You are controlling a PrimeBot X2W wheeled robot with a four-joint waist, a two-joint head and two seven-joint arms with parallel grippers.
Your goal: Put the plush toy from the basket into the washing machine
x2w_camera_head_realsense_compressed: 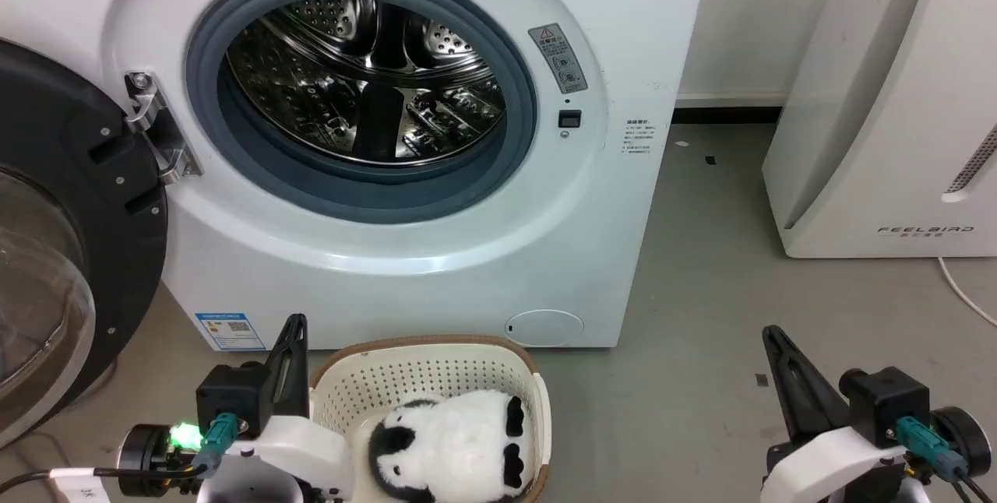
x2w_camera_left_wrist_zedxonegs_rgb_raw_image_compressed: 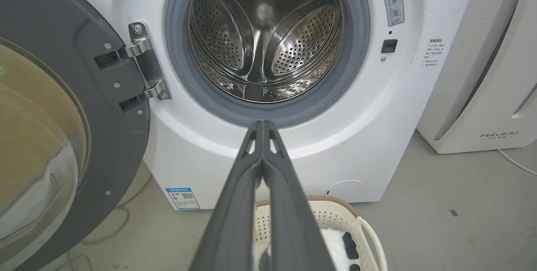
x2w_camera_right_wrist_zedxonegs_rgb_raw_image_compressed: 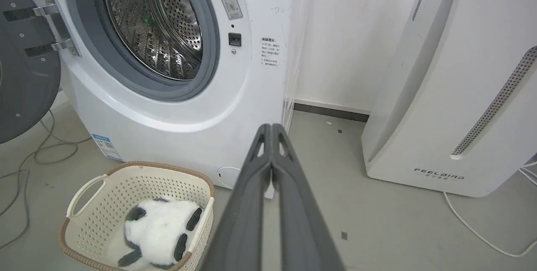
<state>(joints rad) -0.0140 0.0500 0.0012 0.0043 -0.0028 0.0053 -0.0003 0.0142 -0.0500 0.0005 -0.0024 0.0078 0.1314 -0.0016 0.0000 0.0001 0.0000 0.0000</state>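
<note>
Head view: the plush toy [x2w_camera_head_realsense_compressed: 452, 448] sits in the basket [x2w_camera_head_realsense_compressed: 428, 343] at 6 o'clock, on the floor [x2w_camera_head_realsense_compressed: 701, 316] right below the washing machine [x2w_camera_head_realsense_compressed: 467, 254], drum wide open at 11. Left tool [x2w_camera_head_realsense_compressed: 294, 332] at 7 and right tool [x2w_camera_head_realsense_compressed: 775, 341] at 4 are both pinched shut, empty.

Left wrist view: basket at 5. Dive in closed and I'd bet it shoves the basket or snags its wall.

Right wrist view: toy at 8. Round fluff could slip a thin pinch, or catch on the gasket [x2w_camera_right_wrist_zedxonegs_rgb_raw_image_compressed: 211, 53].
</note>
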